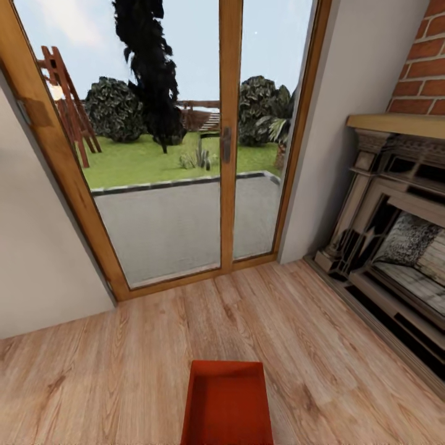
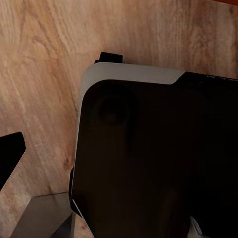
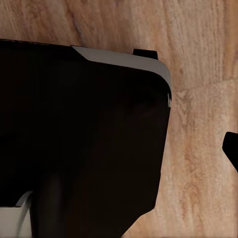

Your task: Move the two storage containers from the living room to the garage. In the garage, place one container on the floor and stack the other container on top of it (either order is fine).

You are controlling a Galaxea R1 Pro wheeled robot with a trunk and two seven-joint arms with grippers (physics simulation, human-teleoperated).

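Item: one bin (image 1: pixel 227 405), orange-red, open-topped, unlabelled, on plank floor (image 1: pixel 123 364) at 6 o'clock; glass doors (image 1: pixel 185 142) at 12; fireplace (image 1: pixel 395 247) at 3. End effector states: cannot tell.

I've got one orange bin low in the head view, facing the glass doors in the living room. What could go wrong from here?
1. The orange-red storage container is cut off by the head view's lower edge, so its near end and any grip on it cannot be checked.
2. The glass doors stand straight ahead and the fireplace is close on the right; driving on or turning wide may hit them.
3. Both wrist views look down at the robot's dark base over the wood plank floor, giving no help with the bin.
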